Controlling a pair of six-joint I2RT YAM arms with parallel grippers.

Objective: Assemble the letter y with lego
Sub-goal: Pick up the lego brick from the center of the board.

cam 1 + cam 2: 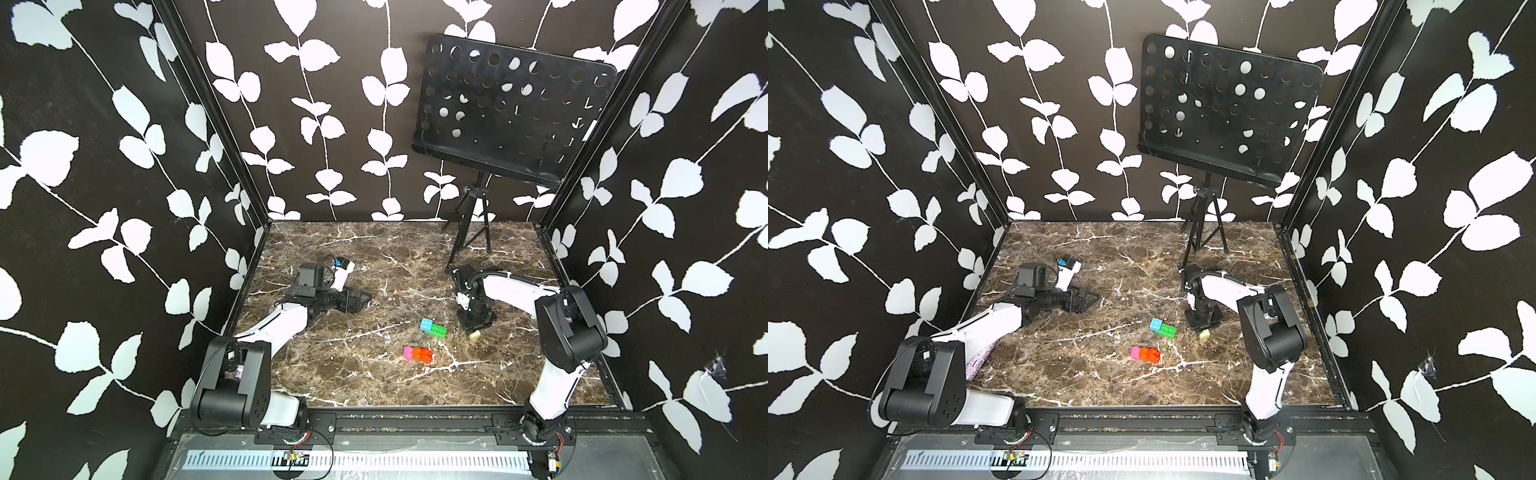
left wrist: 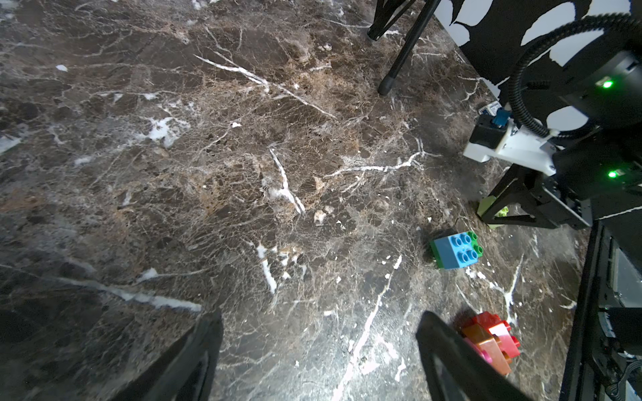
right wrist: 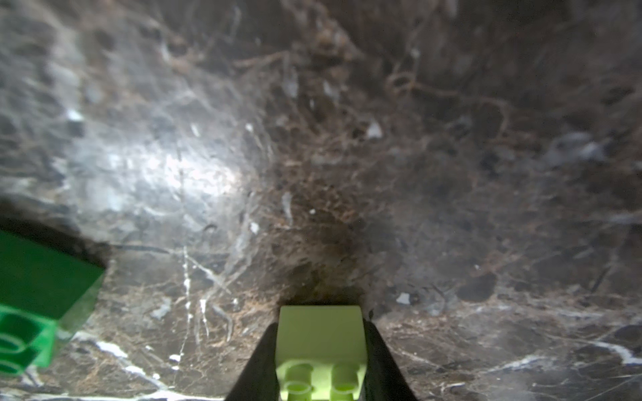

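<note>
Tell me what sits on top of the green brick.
A blue brick sits on one end of the green brick; the other end's studs are bare. The studs under the blue one are hidden.

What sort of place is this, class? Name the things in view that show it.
Likely a robot test cell: a left arm and right arm mounted at a marble table, leaf-print walls enclosing it, lego laid out.

Black music stand, marble tabletop
</note>
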